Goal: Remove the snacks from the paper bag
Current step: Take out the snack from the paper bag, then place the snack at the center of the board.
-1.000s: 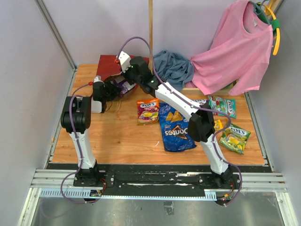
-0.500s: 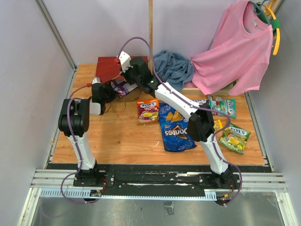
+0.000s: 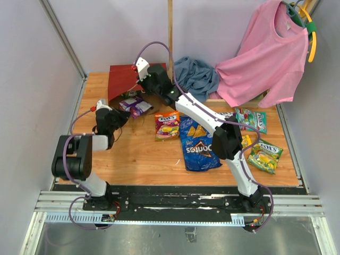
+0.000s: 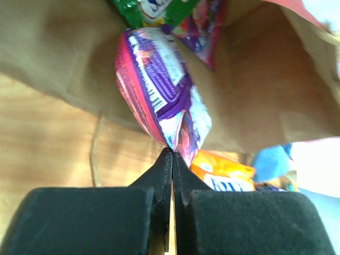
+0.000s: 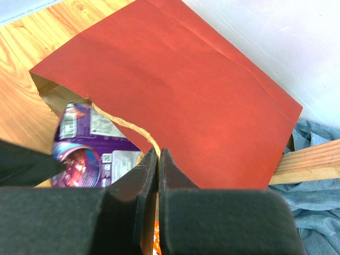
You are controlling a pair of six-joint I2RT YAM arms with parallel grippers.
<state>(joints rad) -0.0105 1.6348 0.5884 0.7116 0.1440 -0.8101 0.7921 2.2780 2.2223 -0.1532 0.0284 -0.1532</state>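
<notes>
The dark-red paper bag [image 3: 121, 77] lies at the back left with its brown mouth facing me. My right gripper [image 3: 142, 87] is shut on the bag's cord handle [image 5: 122, 122], seen at my right gripper [image 5: 158, 151] over the red paper bag [image 5: 186, 95]. My left gripper [image 4: 172, 153] is shut on a corner of a purple packet [image 4: 159, 85], which lies at the bag's mouth. In the top view my left gripper [image 3: 121, 116] sits just left of the purple packet [image 3: 135, 106]. A green packet [image 4: 149, 10] shows deeper inside the bag.
On the table lie a red-orange packet [image 3: 167, 125], the blue Doritos bag [image 3: 197, 143], a green packet [image 3: 251, 119] and a yellow-green one [image 3: 264, 155]. A blue cloth [image 3: 196, 77] and a pink shirt [image 3: 271, 58] are at the back right.
My left gripper closed on the purple packet and drew back toward the near left, dragging the packet out to the bag's mouth. The right arm held still on the handle.
</notes>
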